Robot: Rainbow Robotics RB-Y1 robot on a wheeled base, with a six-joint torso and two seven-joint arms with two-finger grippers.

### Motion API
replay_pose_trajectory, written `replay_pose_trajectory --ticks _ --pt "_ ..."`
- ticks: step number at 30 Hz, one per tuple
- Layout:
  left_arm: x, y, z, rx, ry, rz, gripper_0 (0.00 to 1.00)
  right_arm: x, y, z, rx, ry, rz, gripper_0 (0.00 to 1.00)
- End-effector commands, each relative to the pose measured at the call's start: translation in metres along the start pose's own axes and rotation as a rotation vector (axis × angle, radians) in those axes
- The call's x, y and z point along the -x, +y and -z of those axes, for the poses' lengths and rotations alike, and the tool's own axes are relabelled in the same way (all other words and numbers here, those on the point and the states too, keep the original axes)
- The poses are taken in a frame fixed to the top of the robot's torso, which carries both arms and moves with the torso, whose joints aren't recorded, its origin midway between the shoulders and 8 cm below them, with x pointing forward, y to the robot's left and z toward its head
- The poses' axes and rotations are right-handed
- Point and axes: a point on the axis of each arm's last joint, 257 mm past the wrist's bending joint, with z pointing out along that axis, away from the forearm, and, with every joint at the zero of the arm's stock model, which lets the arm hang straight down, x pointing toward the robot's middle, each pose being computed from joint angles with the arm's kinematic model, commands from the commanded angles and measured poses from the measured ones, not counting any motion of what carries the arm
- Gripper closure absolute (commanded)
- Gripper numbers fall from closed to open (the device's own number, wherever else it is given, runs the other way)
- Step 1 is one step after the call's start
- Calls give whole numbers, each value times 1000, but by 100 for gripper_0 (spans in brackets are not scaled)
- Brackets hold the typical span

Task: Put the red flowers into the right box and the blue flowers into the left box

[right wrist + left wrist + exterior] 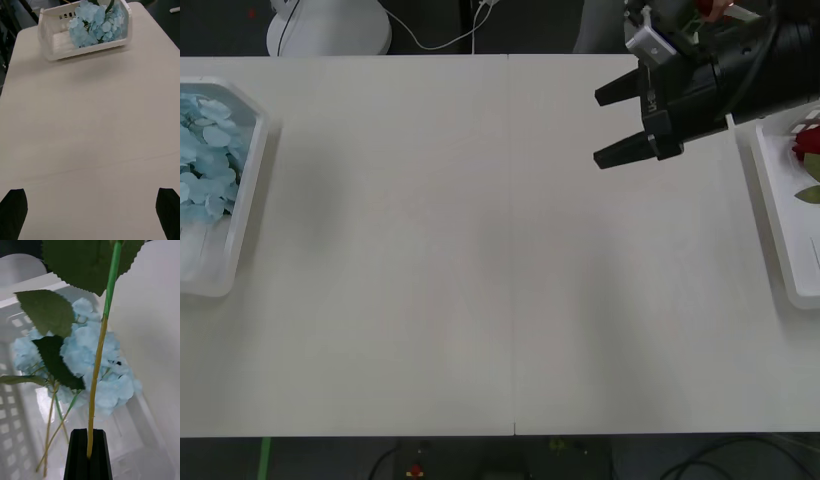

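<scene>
We look for writing first: there are a few white marks on the side of the right gripper (608, 126) in the front view, too small for us to read, and nothing else carries a label.

At the left edge of the table (500, 260) we see the left box (242, 195), its long side running away from the robot, with the blue flowers (205, 155) piled in its far half. From the right wrist view the same box (50, 41) sits at the table's far end, the pale blue heads (95, 22) bunched toward one end of it.

In the left wrist view we're right over that box (22, 397). The left gripper (89, 455) has its black fingers (77, 457) pressed together on a thin stem (98, 363), yellowish near the grip and green farther out. The stem runs nearly straight away from the fingers, over the blue cluster (90, 363), and passes big serrated green leaves (48, 311). We can't make out what bloom it carries.

The right gripper hangs above the table's far right part, just beside the right box (780, 220), pointing left across the table with its two black fingers (625, 152) spread apart and nothing between them. In that box we spot the red flowers (808, 143) with a green leaf beside them at the picture's edge.
</scene>
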Motion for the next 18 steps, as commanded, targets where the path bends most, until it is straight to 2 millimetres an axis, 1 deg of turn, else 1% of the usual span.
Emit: replay_pose_trajectory --ticks 1,4,8,11,12,15,18 --pt "-6 50 44 145 86 -38 100 -20 14 19 -27 40 63 1" --pt "-17 63 51 194 135 -22 100 -27 16 22 -45 35 44 1" --pt "-30 78 59 263 201 48 100 -33 9 24 -67 31 17 1" --pt "-34 88 58 314 258 53 100 -31 5 23 -82 22 15 1" --pt "-35 91 55 334 291 46 100 -31 3 23 -90 21 17 1" --pt "-39 94 51 370 342 58 100 -32 2 23 -93 25 20 1" --pt "-52 99 52 415 394 90 100 -33 1 22 -94 26 18 1"
